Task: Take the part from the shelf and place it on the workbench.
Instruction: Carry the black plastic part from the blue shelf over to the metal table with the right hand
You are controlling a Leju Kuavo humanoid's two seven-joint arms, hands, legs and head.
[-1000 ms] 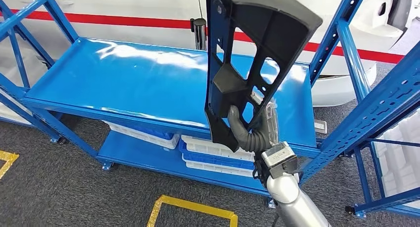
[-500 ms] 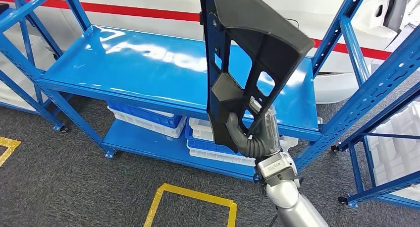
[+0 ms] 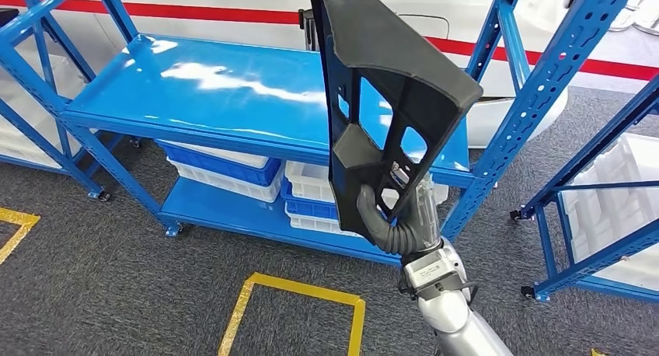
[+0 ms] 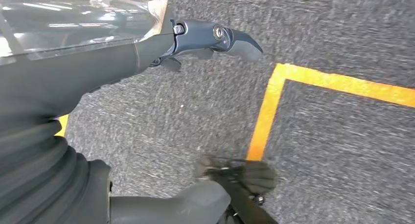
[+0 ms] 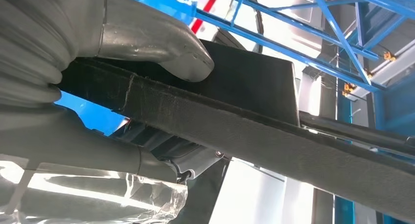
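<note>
Right hand (image 3: 396, 216): raised in front of the blue shelf (image 3: 233, 99), thumb and fingers clamped on the lower edge of one black part (image 3: 385, 84), held upright above the shelf's front rail.
Left hand (image 4: 215, 38): hanging over grey carpet (image 4: 342, 150), fingers apart, holding nothing.
No legible writing.

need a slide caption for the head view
Right hand holds the black part upright in front of the blue shelf.
</note>
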